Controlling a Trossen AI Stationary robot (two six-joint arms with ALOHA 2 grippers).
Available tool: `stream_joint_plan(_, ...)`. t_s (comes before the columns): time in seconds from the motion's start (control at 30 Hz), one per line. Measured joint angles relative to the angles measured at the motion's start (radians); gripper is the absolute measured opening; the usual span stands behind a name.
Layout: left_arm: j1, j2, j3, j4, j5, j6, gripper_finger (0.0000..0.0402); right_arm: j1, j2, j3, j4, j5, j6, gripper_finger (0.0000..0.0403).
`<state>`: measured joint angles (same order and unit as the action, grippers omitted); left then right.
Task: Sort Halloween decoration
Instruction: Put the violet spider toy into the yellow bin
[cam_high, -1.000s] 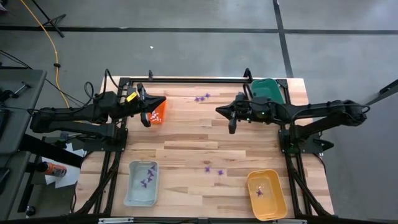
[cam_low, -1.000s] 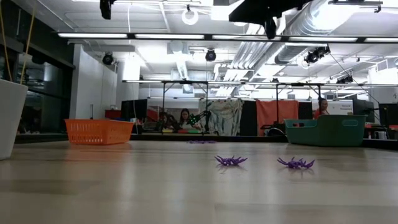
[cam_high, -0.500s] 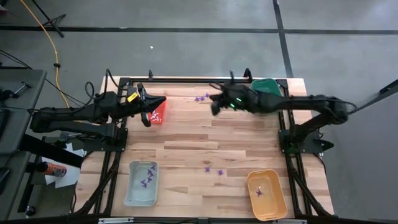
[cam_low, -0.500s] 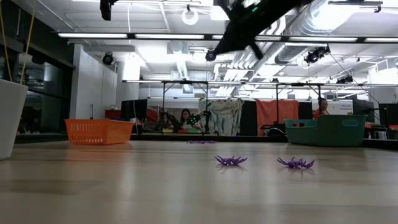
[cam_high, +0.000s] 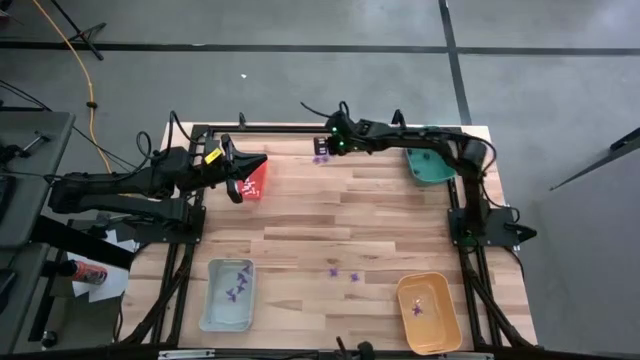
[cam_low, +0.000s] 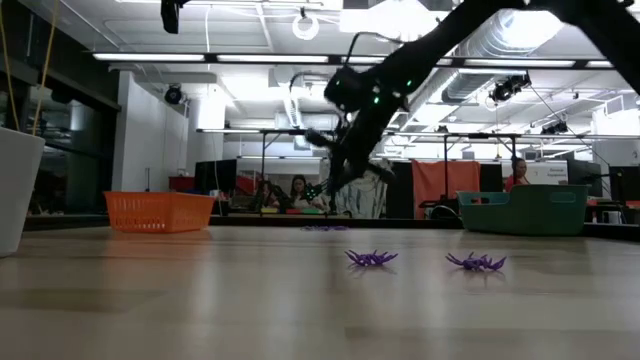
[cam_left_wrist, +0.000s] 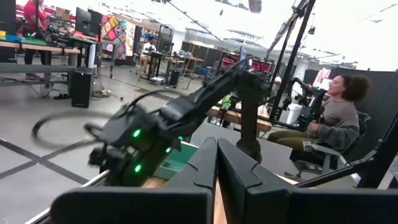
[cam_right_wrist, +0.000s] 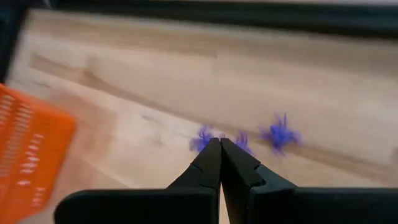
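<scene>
Two purple Halloween decoration pieces (cam_high: 321, 157) lie on the wood near the table's far edge; the right wrist view shows three of them (cam_right_wrist: 281, 134). My right gripper (cam_high: 326, 149) is shut and slants down above them, clear of the table in the low view (cam_low: 325, 192). Two more purple pieces (cam_high: 343, 273) lie toward the near side, and the low view shows them too (cam_low: 371, 258). My left gripper (cam_high: 262, 160) is shut with nothing in it and hangs level over the red tray (cam_high: 252, 182) at the far left.
A green tray (cam_high: 430, 165) stands at the far right, under my right arm. Purple pieces lie in the pale blue tray (cam_high: 228, 295) at the near left. One purple piece lies in the orange tray (cam_high: 430, 312) at the near right. The red tray holds whitish pieces.
My right gripper has swung from the middle right of the table toward the far edge and the left. It has sunk, tipped downward and rolled, and now stands just over the purple pieces at the far edge. No piece has moved.
</scene>
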<state>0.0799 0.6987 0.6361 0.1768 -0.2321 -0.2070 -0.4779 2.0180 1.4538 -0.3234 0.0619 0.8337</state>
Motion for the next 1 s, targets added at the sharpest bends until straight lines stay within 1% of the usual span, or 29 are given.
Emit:
stream_joint_plan(0.03, 0.0, 0.0, 0.0, 0.0, 0.0, 0.0, 0.0003, -0.004, 0.022, 0.012, -0.012, -0.016, 0.005, 0.0)
stream_joint_plan(0.17, 0.0, 0.0, 0.0, 0.0, 0.0, -0.001, 0.0003, -0.011, 0.072, 0.053, -0.062, -0.021, 0.014, 0.0)
stream_joint_plan(0.33, 0.0, 0.0, 0.0, 0.0, 0.0, -0.001, 0.0003, -0.023, 0.096, 0.058, -0.084, 0.013, 0.022, 0.0)
stream_joint_plan(0.5, 0.0, 0.0, 0.0, -0.001, 0.0, -0.002, 0.0003, -0.043, 0.127, 0.058, -0.109, 0.013, 0.03, 0.0)
stream_joint_plan(0.7, 0.0, 0.0, 0.0, -0.001, 0.0, -0.002, 0.0003, -0.055, 0.145, 0.057, -0.087, 0.001, 0.054, 0.0)
stream_joint_plan(0.77, 0.0, 0.0, 0.0, -0.001, 0.0, -0.003, 0.0003, -0.055, 0.145, 0.058, -0.094, -0.02, 0.039, 0.0)
stream_joint_plan(0.83, 0.0, 0.0, 0.0, -0.001, 0.0, -0.002, 0.0003, -0.055, 0.145, 0.058, -0.138, -0.033, 0.006, 0.0)
stream_joint_plan(1.0, 0.0, 0.0, 0.0, -0.008, 0.0, -0.001, 0.0003, -0.041, 0.138, 0.063, -0.276, -0.046, -0.137, 0.0)
